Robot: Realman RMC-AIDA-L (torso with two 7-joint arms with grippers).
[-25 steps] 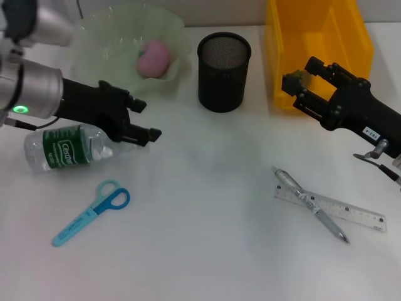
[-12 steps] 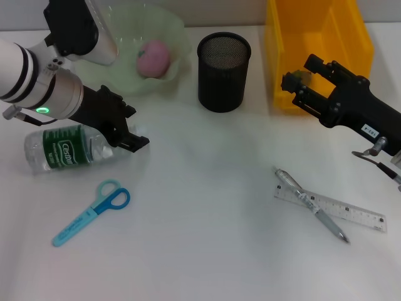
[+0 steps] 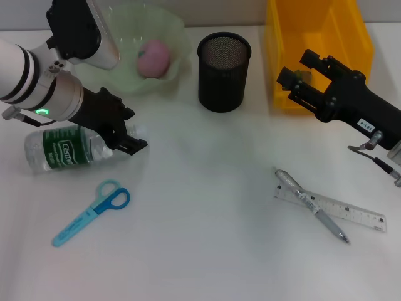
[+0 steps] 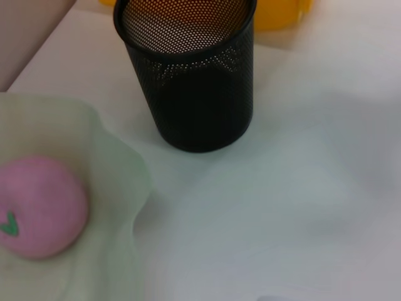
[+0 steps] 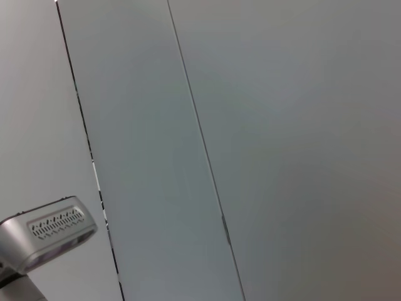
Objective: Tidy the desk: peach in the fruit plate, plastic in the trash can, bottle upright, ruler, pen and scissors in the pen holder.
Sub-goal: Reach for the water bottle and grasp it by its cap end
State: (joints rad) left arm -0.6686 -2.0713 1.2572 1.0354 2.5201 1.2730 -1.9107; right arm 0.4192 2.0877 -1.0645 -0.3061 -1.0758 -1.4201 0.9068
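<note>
The bottle (image 3: 62, 148) lies on its side at the left. My left gripper (image 3: 133, 130) is open at its cap end, a finger on each side of the neck. The pink peach (image 3: 153, 58) (image 4: 37, 207) rests in the pale green fruit plate (image 3: 119, 69) (image 4: 116, 182). Blue scissors (image 3: 94, 212) lie in front of the bottle. The pen (image 3: 310, 204) lies across the ruler (image 3: 341, 211) at the right. My right gripper (image 3: 296, 70) hovers by the yellow trash can (image 3: 338, 31), with a small greenish scrap of plastic (image 3: 304, 75) lying in the can beneath its fingers. The black mesh pen holder (image 3: 223, 63) (image 4: 188, 75) stands at the back centre.
The table's near middle is bare white surface. The right wrist view shows only a grey wall and a grey device (image 5: 47, 231). A corner of the yellow trash can (image 4: 276, 12) shows behind the pen holder in the left wrist view.
My left arm swung round and brought its gripper down to the bottle's cap end. My right gripper shifted slightly left and farther back by the trash can.
</note>
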